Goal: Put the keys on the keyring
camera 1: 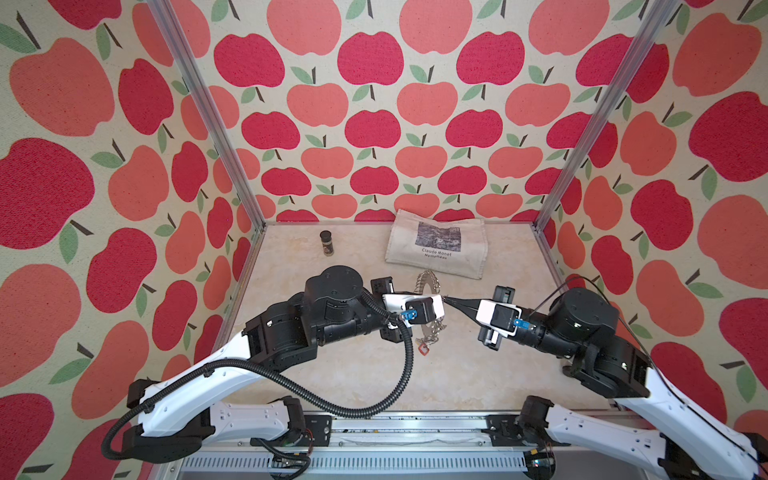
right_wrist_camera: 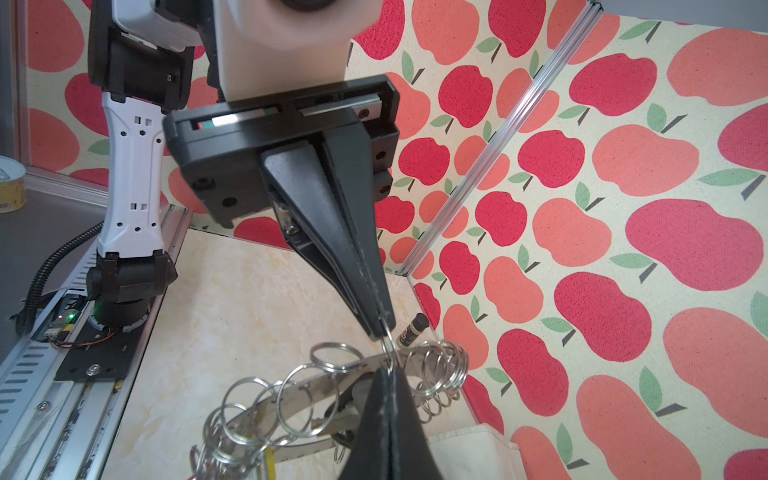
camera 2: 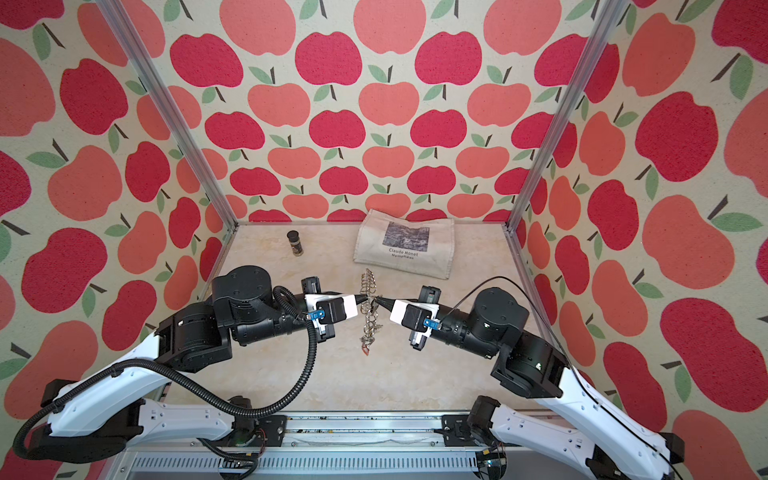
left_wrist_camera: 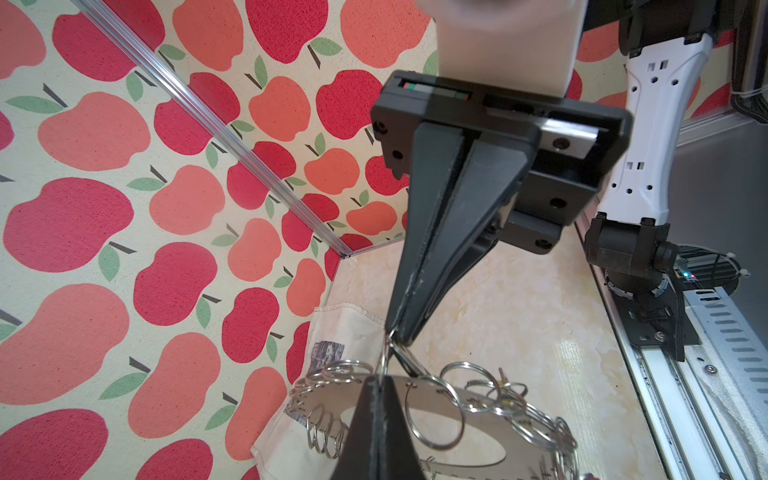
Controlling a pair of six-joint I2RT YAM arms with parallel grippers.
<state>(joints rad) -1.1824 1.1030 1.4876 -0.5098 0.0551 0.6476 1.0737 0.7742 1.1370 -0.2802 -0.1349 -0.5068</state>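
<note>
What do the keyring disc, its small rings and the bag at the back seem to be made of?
The keyring looks like steel plate: flat, grey, dull sheen, punched holes. The rings look like polished metal wire, with bright highlights. The bag seems cream woven cloth, probably canvas: matte, softly creased, printed.

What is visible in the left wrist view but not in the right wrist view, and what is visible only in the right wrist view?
Only the left wrist view shows the grey print on the cloth bag. Only the right wrist view shows the small jar near the corner and a yellow can beyond the rail. Both show the keyring, with the left gripper and the right gripper shut on a wire ring at its rim, tips close together, above the marble table; both also show part of the bag.
</note>
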